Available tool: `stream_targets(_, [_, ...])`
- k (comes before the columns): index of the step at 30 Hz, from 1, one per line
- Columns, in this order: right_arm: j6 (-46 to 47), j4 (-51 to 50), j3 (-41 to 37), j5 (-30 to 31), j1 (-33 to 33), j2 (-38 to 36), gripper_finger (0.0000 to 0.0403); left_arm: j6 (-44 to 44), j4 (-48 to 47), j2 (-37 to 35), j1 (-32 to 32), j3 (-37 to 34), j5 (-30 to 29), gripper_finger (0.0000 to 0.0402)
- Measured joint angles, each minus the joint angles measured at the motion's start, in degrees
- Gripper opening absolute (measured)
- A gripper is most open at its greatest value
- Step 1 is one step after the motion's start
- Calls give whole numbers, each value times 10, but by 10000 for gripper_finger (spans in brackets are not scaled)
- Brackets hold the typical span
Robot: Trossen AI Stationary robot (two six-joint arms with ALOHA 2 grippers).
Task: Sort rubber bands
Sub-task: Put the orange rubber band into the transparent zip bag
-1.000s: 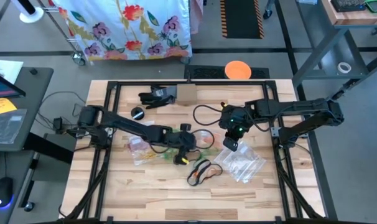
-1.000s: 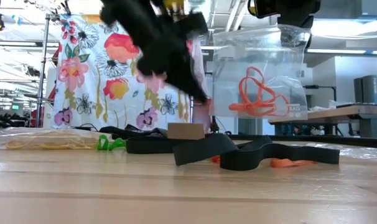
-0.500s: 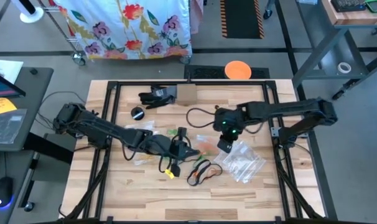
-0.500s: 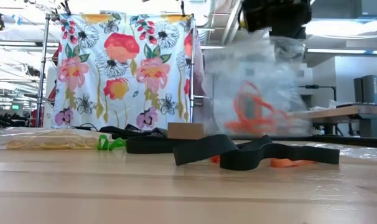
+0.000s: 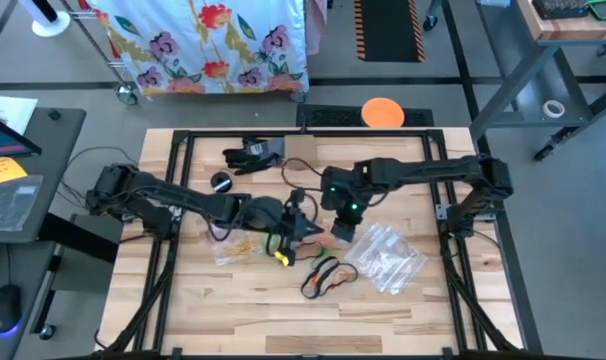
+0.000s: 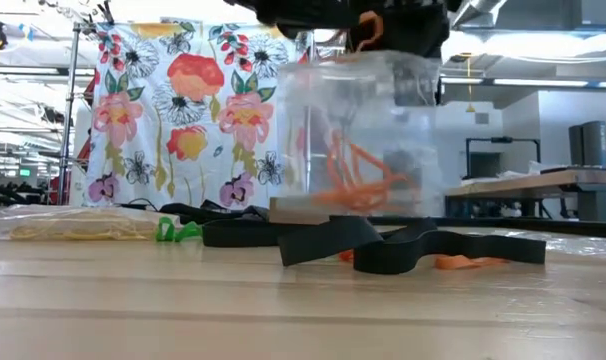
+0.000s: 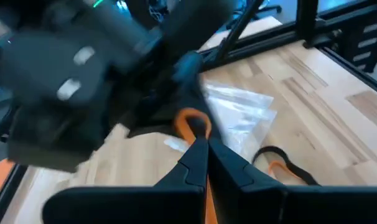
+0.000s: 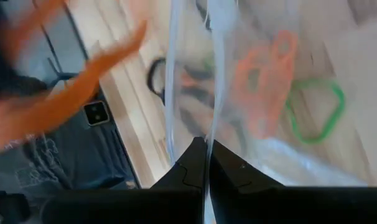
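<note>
My right gripper [image 5: 343, 218] is shut on a clear plastic bag [image 6: 368, 130] that hangs over the table's middle. The bag has orange rubber bands [image 6: 358, 180] inside. My left gripper [image 5: 305, 222] is shut on one orange rubber band [image 7: 192, 121], close beside the bag's top; in the low view it shows at the top edge [image 6: 368, 25]. Black and orange bands [image 5: 323, 272] lie loose on the table toward the near edge, and green ones [image 6: 178, 230] lie farther left. My left gripper pinches the orange band between its two fingertips [image 7: 198, 152]. A small loop of the band [image 7: 192, 121] sticks out past the tips, lifted clear of the table. My right gripper pinches the bag's upper edge [image 8: 208, 127] between its two fingers, slanting down from above. The bag hangs below them, clear of the table.
A second clear bag [image 5: 388, 258] lies flat at the near right. A bag with yellow bands [image 5: 233, 248] lies left of centre. A brown box [image 5: 299, 150], a black glove [image 5: 251, 153] and a black cable [image 5: 313, 185] are toward the far edge.
My left gripper has risen with the orange band and come up beside the bag's top, tipping closer to level. My right gripper has carried the hanging bag toward the table's left and a little down, so the bag now hangs nearer the left gripper.
</note>
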Motion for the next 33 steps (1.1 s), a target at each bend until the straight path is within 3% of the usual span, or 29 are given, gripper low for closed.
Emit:
stream_targets(5, [-28, 16, 4, 4, 17, -7, 5, -3, 60, 1, 25, -29, 18, 0])
stream_targets(15, [-30, 14, 4, 11, 17, -7, 5, -31, 45, 1, 20, -37, 85, 0])
stream_targets(27, [-30, 38, 4, 17, 14, -7, 5, -34, 18, 1, 17, -37, 84, 0])
stream_targets(33, [-30, 65, 3, 17, 14, -7, 5, -46, 18, 1, 19, -37, 54, 0])
